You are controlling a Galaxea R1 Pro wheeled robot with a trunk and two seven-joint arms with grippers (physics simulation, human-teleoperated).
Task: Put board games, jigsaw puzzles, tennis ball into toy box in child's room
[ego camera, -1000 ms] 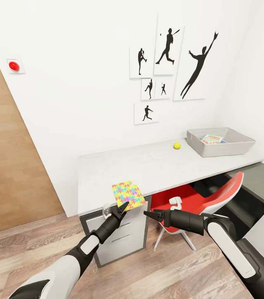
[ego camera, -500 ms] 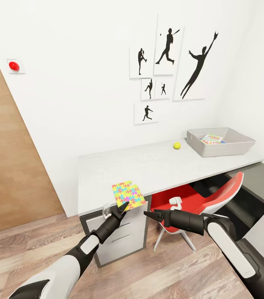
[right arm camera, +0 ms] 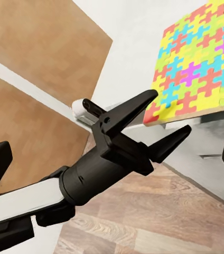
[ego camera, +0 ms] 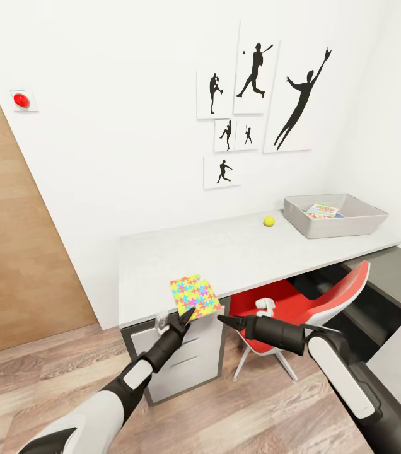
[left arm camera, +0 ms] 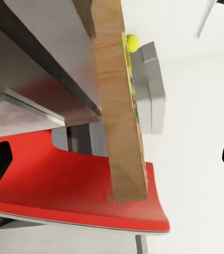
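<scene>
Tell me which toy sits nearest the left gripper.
The jigsaw puzzle, overhanging the table's near edge beside the left gripper; the tennis ball lies farther back.

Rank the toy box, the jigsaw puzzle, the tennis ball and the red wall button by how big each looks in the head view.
1. toy box
2. jigsaw puzzle, which lies nearer the camera, so its true size against the box is unsure
3. red wall button and tennis ball look about alike; not ranked.

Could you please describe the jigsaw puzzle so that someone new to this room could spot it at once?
Find the long light grey table under the black sports pictures. At its near edge, above the white drawers and overhanging slightly, lies the jigsaw puzzle. It is a flat wooden board of interlocking yellow, pink, blue and green pieces, unlike the small round tennis ball further back.
</scene>
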